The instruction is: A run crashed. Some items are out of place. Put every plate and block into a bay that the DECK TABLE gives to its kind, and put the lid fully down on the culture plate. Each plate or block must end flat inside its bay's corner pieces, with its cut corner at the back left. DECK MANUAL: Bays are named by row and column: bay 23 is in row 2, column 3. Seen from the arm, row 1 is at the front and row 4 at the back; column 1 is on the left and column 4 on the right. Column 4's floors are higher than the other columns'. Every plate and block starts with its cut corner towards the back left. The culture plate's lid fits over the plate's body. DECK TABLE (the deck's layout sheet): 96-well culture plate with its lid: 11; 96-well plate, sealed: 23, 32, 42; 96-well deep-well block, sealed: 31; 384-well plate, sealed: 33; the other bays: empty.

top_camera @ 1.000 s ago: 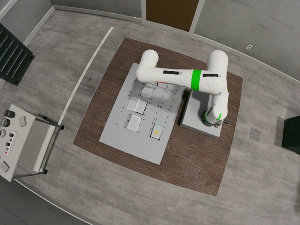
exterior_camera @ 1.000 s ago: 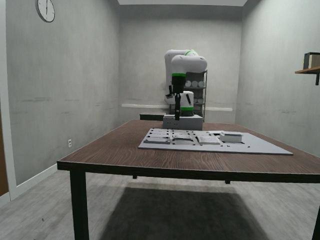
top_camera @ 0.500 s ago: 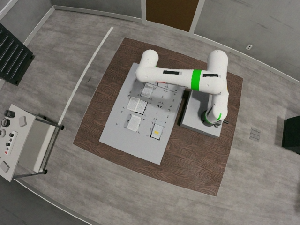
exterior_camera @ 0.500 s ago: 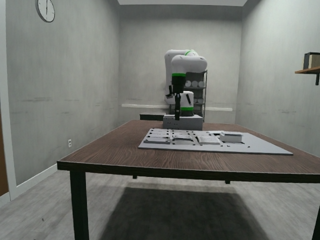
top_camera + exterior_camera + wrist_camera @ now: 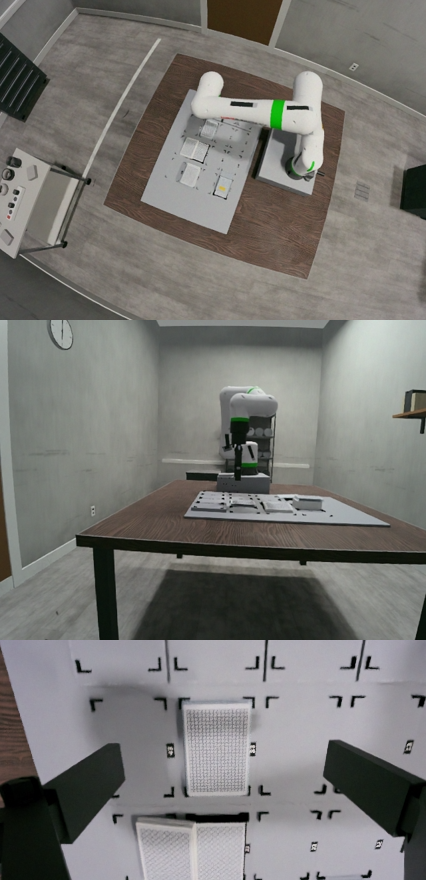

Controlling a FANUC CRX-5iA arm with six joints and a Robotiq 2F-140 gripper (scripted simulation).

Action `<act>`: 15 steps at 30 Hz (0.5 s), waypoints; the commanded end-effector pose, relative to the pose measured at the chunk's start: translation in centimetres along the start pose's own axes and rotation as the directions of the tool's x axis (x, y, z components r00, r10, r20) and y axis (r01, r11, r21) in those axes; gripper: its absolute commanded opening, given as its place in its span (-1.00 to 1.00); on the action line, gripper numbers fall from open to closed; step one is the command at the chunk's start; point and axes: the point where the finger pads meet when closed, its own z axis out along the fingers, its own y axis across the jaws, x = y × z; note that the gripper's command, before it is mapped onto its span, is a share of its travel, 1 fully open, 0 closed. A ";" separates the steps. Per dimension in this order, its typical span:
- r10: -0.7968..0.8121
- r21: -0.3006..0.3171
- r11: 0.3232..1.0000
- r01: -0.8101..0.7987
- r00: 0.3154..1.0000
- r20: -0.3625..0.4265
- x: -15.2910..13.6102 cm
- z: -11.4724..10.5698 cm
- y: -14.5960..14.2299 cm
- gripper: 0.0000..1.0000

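Note:
My gripper is open and empty, high above the grey deck. In the wrist view its two black fingers stand wide on either side of a fine-grid sealed plate, which lies flat inside its bay's corner marks. In the neighbouring bay one sealed plate leans tilted on another sealed plate; the pair shows in the overhead view too. A tall deep-well block stands further along. The culture plate has a yellow patch, and its lid looks shifted. In the side view the gripper hangs over the deck.
The arm's grey base block stands beside the deck on the wooden table. The deck's raised end bays are bare. The white forearm hides part of the deck in the overhead view. A cart stands off the table.

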 end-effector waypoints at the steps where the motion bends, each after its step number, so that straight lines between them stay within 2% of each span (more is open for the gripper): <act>1: 0.000 0.002 1.000 0.000 1.000 -0.001 -1.3 -0.1 -0.9 1.00; 15: 0.000 0.002 1.000 0.000 1.000 0.000 -5.3 -0.1 -3.6 1.00</act>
